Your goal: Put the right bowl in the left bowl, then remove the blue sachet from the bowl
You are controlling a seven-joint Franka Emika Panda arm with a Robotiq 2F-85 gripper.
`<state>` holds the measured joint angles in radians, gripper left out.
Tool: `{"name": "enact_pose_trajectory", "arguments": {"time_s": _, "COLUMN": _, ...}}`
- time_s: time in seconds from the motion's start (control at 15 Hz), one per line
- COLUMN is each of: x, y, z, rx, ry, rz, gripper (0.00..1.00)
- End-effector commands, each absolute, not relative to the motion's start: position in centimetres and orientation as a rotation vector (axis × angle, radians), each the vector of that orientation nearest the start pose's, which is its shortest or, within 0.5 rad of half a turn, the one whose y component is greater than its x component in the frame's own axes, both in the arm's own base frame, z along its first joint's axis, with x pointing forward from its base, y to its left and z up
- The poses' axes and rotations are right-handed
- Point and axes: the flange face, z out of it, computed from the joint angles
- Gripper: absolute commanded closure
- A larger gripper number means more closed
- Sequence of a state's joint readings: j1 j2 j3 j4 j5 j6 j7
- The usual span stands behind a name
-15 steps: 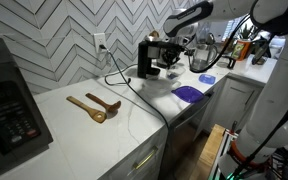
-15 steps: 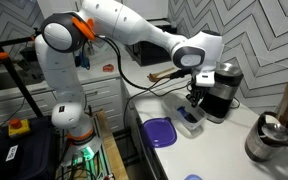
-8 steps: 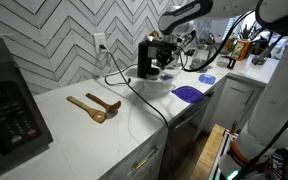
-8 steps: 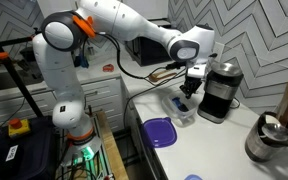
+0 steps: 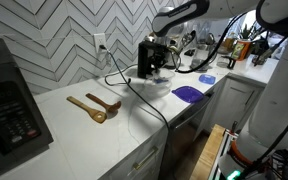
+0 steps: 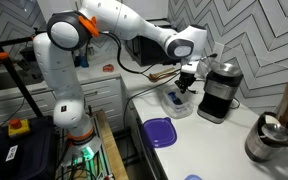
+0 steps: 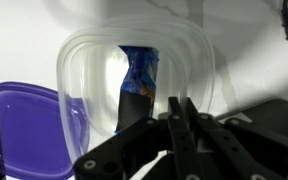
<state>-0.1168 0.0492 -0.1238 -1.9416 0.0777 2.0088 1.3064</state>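
A clear plastic bowl [image 7: 84, 70] fills the wrist view, and the blue sachet [image 7: 139, 70] stands crumpled inside it. My gripper [image 7: 174, 103] is shut on the bowl's near rim, just to the right of the sachet. In an exterior view the gripper [image 6: 187, 82] holds the clear bowl [image 6: 176, 103] beside the coffee machine, and the sachet [image 6: 174, 97] shows as a blue spot in it. A wide purple lid [image 7: 24, 120] lies on the counter next to the bowl, nearer the counter's edge [image 6: 162, 132]. From the opposite side, the gripper [image 5: 159, 62] hangs over the bowl [image 5: 152, 84].
A black coffee machine [image 6: 219, 90] stands close behind the gripper, its cable trailing over the counter. Two wooden spoons [image 5: 94, 106] lie farther along. A small light-blue lid [image 5: 206, 78] sits beyond the purple lid [image 5: 189, 93]. A metal utensil crock [image 6: 269, 140] and a black appliance [image 5: 9, 105] stand at the counter's opposite ends.
The gripper has moved along the counter towards the wooden spoons, away from the coffee machine's front. The clear bowl with the sachet in it has moved with it.
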Motion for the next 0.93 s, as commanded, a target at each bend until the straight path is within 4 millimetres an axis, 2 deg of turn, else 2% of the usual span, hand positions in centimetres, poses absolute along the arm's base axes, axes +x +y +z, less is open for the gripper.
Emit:
{"name": "enact_pose_trajectory", "arguments": {"time_s": 0.0, "x": 56.1, "y": -11.4, "z": 44.9, "rx": -2.137, "ry": 2.202, "rz": 0.024, "gripper": 0.98}}
{"name": "enact_pose_trajectory", "arguments": {"time_s": 0.47, "x": 57.3, "y": -12.5, "z": 43.0, "rx": -2.179, "ry": 2.156, "rz": -0.128, "gripper": 0.98}}
{"name": "enact_pose_trajectory", "arguments": {"time_s": 0.73, "x": 57.6, "y": -12.3, "z": 41.4, "rx": -2.191, "ry": 2.143, "rz": -0.091, "gripper": 0.98}}
{"name": "enact_pose_trajectory", "arguments": {"time_s": 0.8, "x": 57.7, "y": -12.3, "z": 41.3, "rx": -2.187, "ry": 2.153, "rz": -0.099, "gripper": 0.68}}
{"name": "enact_pose_trajectory", "arguments": {"time_s": 0.87, "x": 57.7, "y": -12.3, "z": 41.2, "rx": -2.191, "ry": 2.149, "rz": -0.097, "gripper": 0.68}}
